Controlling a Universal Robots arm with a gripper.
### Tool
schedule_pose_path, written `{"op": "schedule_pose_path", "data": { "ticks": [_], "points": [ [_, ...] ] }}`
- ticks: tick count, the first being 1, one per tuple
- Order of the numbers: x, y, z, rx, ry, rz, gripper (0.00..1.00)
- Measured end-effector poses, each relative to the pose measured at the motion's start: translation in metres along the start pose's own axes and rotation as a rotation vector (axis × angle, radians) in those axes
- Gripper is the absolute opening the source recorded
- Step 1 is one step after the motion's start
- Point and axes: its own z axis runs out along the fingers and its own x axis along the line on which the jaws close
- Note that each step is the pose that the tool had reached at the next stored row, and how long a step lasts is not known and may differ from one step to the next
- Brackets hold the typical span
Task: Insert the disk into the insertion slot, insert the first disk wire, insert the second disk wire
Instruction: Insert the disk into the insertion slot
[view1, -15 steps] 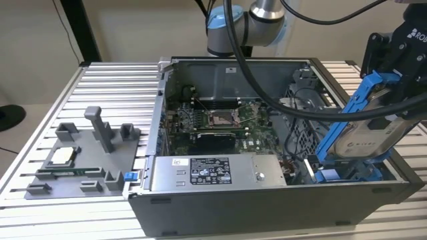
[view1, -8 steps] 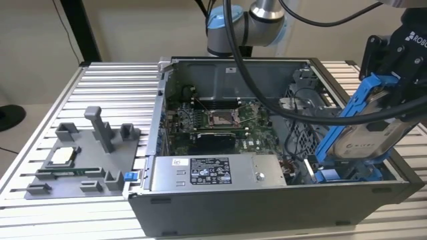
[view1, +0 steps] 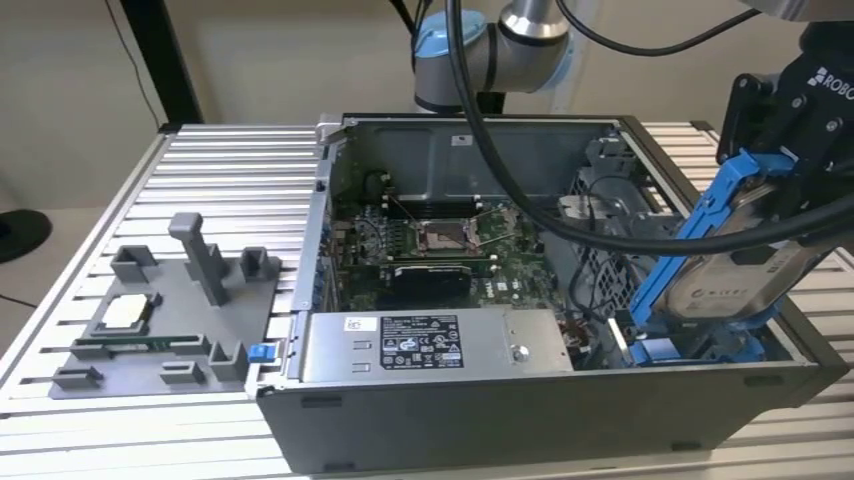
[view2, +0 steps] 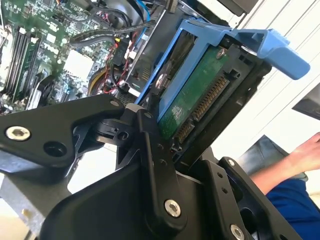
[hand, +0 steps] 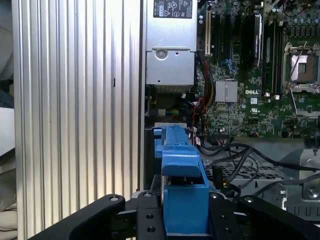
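In the exterior view the fingers (view1: 750, 115) are clamped on the upper end of the disk (view1: 727, 280), which hangs tilted below them, its lower end down at the insertion slot (view1: 707, 352) in the corner of the open computer case (view1: 534, 420). The grey power-supply box (view1: 427, 343) lies beside that slot, well apart from the fingers, and the case stands on the ribbed tabletop (view1: 227, 170). In the second wrist view the fingers (view2: 152, 150) grip the blue carrier, the disk (view2: 200, 100) showing its green board beyond them, with a person's arm (view2: 295, 160) off to one side. In the first wrist view the disk (hand: 182, 200) sits edge-on between the fingers (hand: 150, 220), with the motherboard (hand: 250, 75) beyond.
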Motion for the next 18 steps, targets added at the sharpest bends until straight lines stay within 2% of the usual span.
{"op": "schedule_pose_path", "data": {
  "ticks": [7, 18],
  "points": [
    [0.0, -0.0001, 0.0014, 0.0, -0.0007, 0.0, 0.0],
    [-0.0001, -0.0021, 0.0092, 0.0018, -0.0225, -0.001, 0.0]
  ]
}}
